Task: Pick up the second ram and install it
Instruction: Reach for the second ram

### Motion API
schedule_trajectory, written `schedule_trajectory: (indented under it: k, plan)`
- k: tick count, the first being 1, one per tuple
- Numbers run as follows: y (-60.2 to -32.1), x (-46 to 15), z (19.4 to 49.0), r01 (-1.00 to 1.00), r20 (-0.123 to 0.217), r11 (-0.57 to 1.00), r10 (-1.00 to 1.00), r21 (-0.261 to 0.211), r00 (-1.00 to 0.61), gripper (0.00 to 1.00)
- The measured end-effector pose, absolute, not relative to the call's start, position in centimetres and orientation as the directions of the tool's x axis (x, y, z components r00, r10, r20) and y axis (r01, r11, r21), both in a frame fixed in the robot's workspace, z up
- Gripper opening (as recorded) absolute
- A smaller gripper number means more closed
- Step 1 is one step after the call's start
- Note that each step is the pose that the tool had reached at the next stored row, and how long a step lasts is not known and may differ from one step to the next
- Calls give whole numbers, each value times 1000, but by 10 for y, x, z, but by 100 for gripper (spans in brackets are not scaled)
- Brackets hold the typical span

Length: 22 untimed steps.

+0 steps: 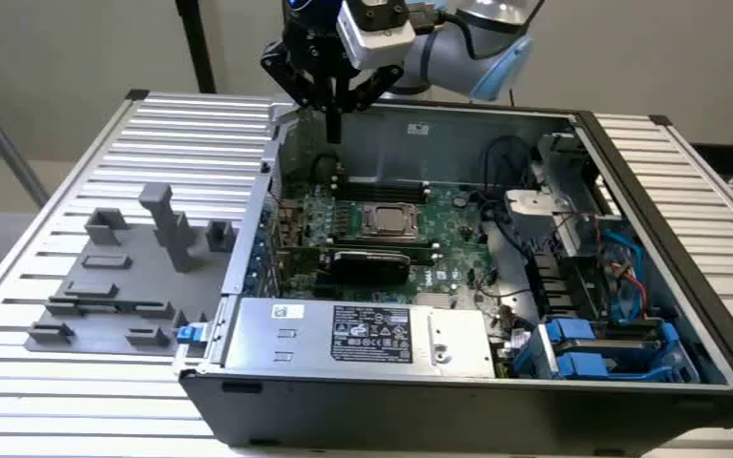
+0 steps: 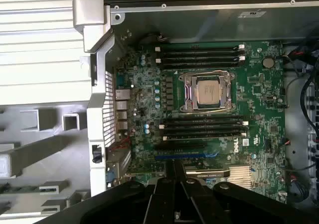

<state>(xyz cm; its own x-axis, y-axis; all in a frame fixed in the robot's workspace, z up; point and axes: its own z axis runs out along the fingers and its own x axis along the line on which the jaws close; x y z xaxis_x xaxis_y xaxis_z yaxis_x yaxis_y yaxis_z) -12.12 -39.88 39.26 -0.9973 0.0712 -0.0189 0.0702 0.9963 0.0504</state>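
Exterior view: gripper (image 1: 332,136) pressed shut, empty, above computer case (image 1: 469,410) far corner; grey fixture plate (image 1: 125,277) well off toward the exterior view's left. Wrist view: fingers (image 2: 167,189) together over motherboard (image 2: 259,99); second ram (image 2: 30,188) lying on that plate beyond rear panel (image 2: 99,84), long axis parallel to memory slots (image 2: 199,127).

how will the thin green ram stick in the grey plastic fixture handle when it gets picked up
Probably stiff, since the thin green ram stick is a flat circuit board. Likely light, being so narrow. It rests in the grey plastic fixture, so a skewed pull might bind it.
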Motion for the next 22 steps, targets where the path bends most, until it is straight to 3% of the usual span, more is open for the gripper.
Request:
schedule_trajectory:
  k: [22]
  plan:
    - [-404,-150,393,70,-19,996,71,51,-997,11]
